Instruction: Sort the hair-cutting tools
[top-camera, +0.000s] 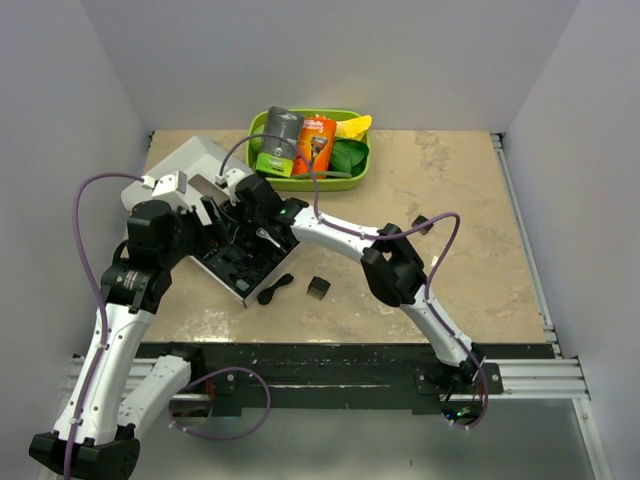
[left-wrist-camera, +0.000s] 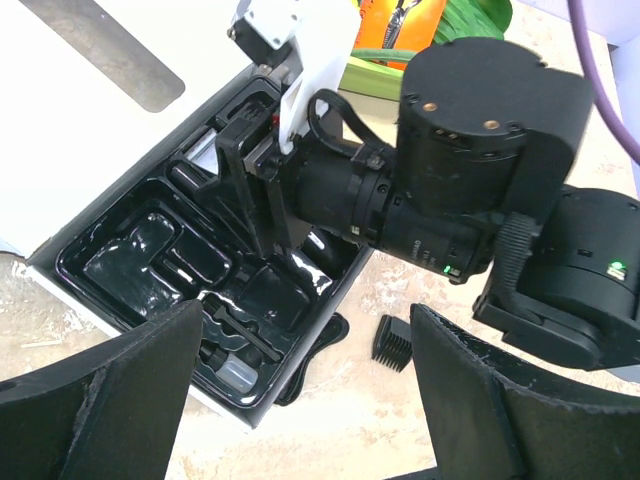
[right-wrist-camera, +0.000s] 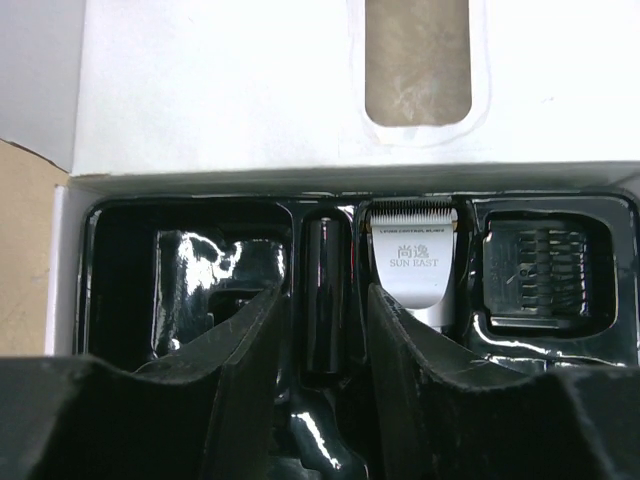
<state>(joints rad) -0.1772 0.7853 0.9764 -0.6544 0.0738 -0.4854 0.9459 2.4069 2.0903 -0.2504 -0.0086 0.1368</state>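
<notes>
Clipper (right-wrist-camera: 410, 262) — silver toothed head in glossy black tray (right-wrist-camera: 120, 300).

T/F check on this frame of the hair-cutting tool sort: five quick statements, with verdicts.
1. The clipper lies in the black tray. True.
2. The small guide comb and the curved piece sit inside the tray. False: both lie on the table beside it.
3. The left gripper has its jaws wide apart, holding nothing. True.
4. The razor packages lie loose on the table. False: the orange package and the grey-and-green package stand in the green bin.
5. The right gripper hovers over the green bin. False: it is over the tray, jaws apart.
</notes>
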